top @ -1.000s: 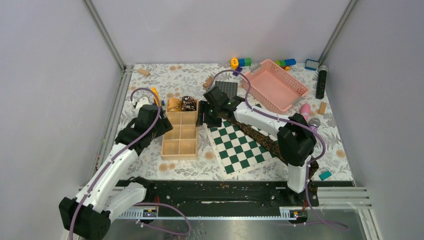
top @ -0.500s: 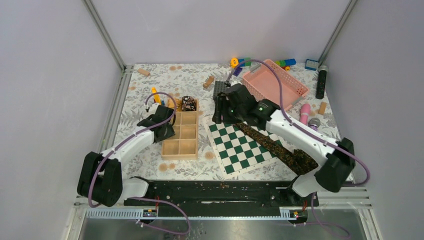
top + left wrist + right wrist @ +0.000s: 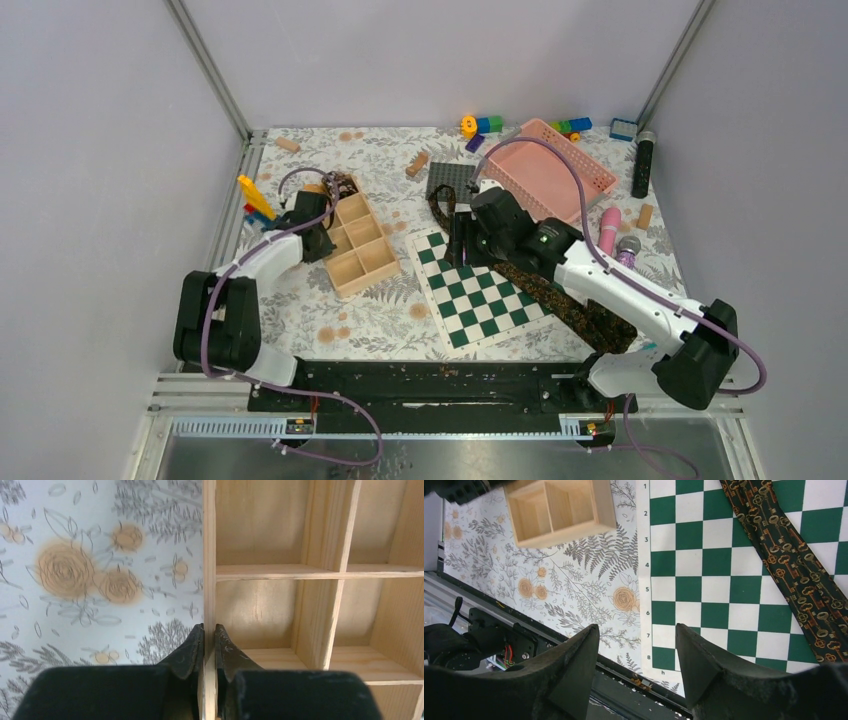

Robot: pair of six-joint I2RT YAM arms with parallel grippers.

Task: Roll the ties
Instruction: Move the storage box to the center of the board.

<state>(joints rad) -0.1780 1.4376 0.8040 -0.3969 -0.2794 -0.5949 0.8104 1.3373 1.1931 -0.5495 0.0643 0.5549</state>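
A dark tie (image 3: 560, 293) with a gold key pattern (image 3: 794, 565) lies unrolled, slanting across the chessboard (image 3: 478, 293) toward the near right. My right gripper (image 3: 460, 240) (image 3: 636, 630) hangs open above the board's far left corner, holding nothing. A dark rolled tie (image 3: 341, 185) sits at the far corner of the wooden compartment box (image 3: 358, 243), partly hidden by the left arm. My left gripper (image 3: 324, 238) (image 3: 210, 628) is shut on the box's thin outer wall (image 3: 209, 580), one finger outside and one inside a compartment.
A pink basket (image 3: 550, 170) stands at the back right, with a dark grey plate (image 3: 455, 178) beside it. A black cylinder (image 3: 643, 165), a pink microphone (image 3: 610, 228) and toy blocks (image 3: 482, 125) lie along the back and right. Yellow and red pieces (image 3: 254, 198) lie left of the box.
The left gripper has closed on the box wall and the box has turned and shifted to the left. The right arm has swung out over the chessboard's far corner.
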